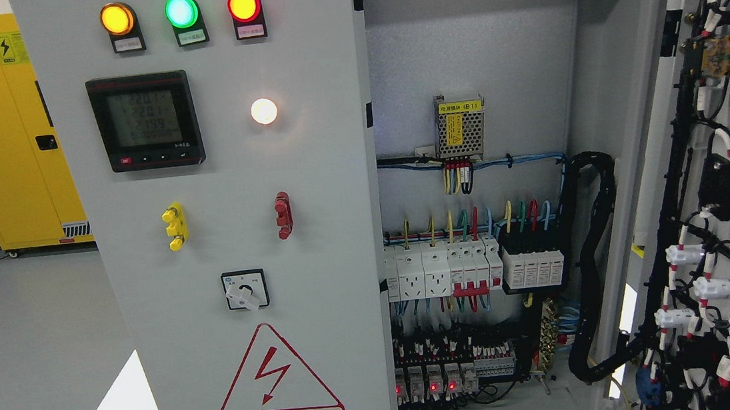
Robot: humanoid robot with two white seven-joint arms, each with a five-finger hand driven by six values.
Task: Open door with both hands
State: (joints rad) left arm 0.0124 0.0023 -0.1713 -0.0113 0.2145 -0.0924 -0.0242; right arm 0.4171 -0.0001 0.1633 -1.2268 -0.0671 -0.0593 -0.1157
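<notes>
From the head view, we saw no hand of ours at all: neither arm came into the picture, so we could not tell whether either hand was released, clenched or grasping anything.

The cabinet's left door point(239, 217) filled the picture from nine o'clock to the centre and appeared shut, its face carrying three lamps point(181, 11) at twelve o'clock, a meter point(145, 121) below them, a white light point(263, 111), a yellow knob point(175, 226), a red knob point(283, 215), a rotary switch point(245, 291) and a warning triangle point(277, 381) at six o'clock. The right door point(719, 197) stood swung wide at three o'clock, its inner side thick with black cables. Between them the cabinet's inside lay bare, with a power supply point(459, 127) at one o'clock and a row of breakers point(471, 268) near four o'clock. A yellow locker point(3, 132) stood at nine o'clock, well apart.

We judged the task half done, with the left door remaining. The lit lamps suggested live power, so a reach drifting right of the door's edge could snag wiring or strike the breakers. With both hands unseen, any approach would begin blind.
</notes>
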